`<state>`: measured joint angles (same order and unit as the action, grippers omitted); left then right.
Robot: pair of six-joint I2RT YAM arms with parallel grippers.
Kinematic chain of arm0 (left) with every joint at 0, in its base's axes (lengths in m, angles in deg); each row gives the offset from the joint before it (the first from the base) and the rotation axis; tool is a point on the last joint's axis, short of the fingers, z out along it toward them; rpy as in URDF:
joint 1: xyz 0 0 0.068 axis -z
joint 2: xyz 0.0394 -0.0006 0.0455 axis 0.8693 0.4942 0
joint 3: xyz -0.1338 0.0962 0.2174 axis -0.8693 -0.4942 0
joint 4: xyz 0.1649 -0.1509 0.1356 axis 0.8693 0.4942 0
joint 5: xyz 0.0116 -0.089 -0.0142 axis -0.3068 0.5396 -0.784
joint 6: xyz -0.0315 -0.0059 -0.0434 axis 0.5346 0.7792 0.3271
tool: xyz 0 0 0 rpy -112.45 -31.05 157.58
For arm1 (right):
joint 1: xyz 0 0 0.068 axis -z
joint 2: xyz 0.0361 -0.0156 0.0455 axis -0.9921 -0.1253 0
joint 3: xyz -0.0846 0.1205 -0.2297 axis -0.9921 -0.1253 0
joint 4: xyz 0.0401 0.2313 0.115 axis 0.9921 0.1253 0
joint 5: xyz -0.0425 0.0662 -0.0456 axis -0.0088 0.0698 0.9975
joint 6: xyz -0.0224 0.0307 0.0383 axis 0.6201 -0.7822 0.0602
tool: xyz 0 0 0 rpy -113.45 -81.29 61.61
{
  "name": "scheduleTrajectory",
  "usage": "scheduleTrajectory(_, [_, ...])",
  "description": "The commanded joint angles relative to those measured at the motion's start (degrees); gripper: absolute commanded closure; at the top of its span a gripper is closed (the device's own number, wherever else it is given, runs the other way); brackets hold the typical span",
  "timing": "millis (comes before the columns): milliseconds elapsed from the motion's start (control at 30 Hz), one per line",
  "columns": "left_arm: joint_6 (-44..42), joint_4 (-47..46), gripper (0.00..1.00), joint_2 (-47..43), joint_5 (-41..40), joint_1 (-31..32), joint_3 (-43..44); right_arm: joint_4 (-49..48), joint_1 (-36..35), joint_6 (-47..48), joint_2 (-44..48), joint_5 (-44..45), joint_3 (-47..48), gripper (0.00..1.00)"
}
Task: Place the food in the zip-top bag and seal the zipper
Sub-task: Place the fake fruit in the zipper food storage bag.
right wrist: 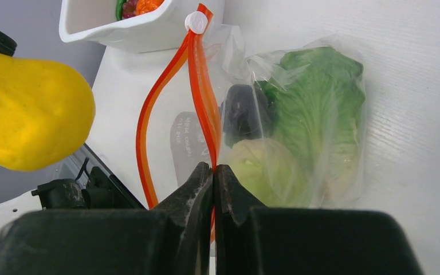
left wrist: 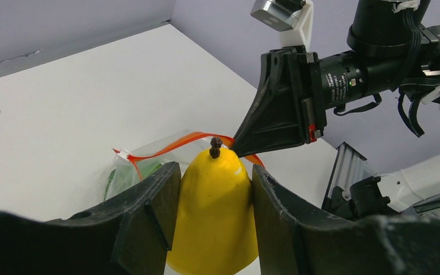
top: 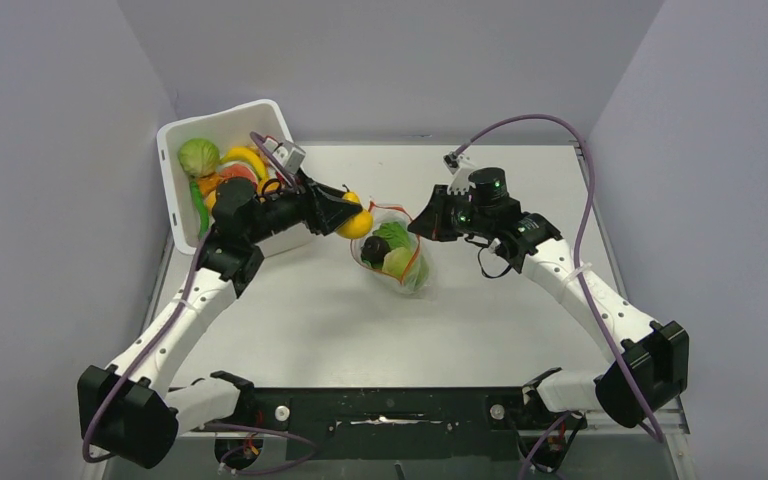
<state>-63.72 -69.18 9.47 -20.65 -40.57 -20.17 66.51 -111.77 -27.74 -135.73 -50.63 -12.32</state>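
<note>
Grey walls close round a white bench (top: pixel 340 320), and near its middle lies the zip-top bag (top: pixel 398 255), already holding ruffled lettuce (right wrist: pixel 315 109), a dark purple piece (right wrist: pixel 243 112) and a pale green piece (right wrist: pixel 258 172). Its zipper (right wrist: pixel 197 97) is parted: in the right wrist view the two red-orange strips bow away from each other, leaving a wide gap. The right gripper (right wrist: pixel 213 172), at the bag's 2 o'clock in the top view, is pinched together on one strip, lifting that lip. At the bag's 10 o'clock the left gripper (left wrist: pixel 215 172) is clamped on a yellow toy pear (left wrist: pixel 215 212), broad end pointing at the mouth and just short of it. Further out at 10 o'clock, the white tub (top: pixel 175 200) holds the remaining food. To do this step well, the right hold should stay firm and pull slightly up and away so the gap stays wide enough for the pear. The pear should go in broad end first, between the strips rather than onto them, and be let go only once its widest part is past the zipper.
</note>
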Motion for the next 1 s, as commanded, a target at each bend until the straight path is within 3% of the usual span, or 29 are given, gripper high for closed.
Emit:
scheduleTrajectory(0, [0.6,-4.9,0.72,2.7,-1.5,2.9,2.9,-2.1,-0.5,-0.8,1.7,0.6,2.4,1.0])
scheduleTrajectory(267, [-3.0,-6.4,0.72,6.5,-6.5,10.0,1.5,-2.2,-0.7,-1.4,1.0,0.5,3.7,1.0])
scheduleTrajectory(633, [-7.5,-1.0,0.71,10.4,-10.5,10.9,1.2,-2.5,-0.6,-1.4,2.0,0.7,3.1,1.0])
scheduleTrajectory(967, [-9.7,5.9,0.48,12.9,-11.9,11.3,4.2,-2.5,-0.6,-1.5,2.0,0.9,3.1,1.0])
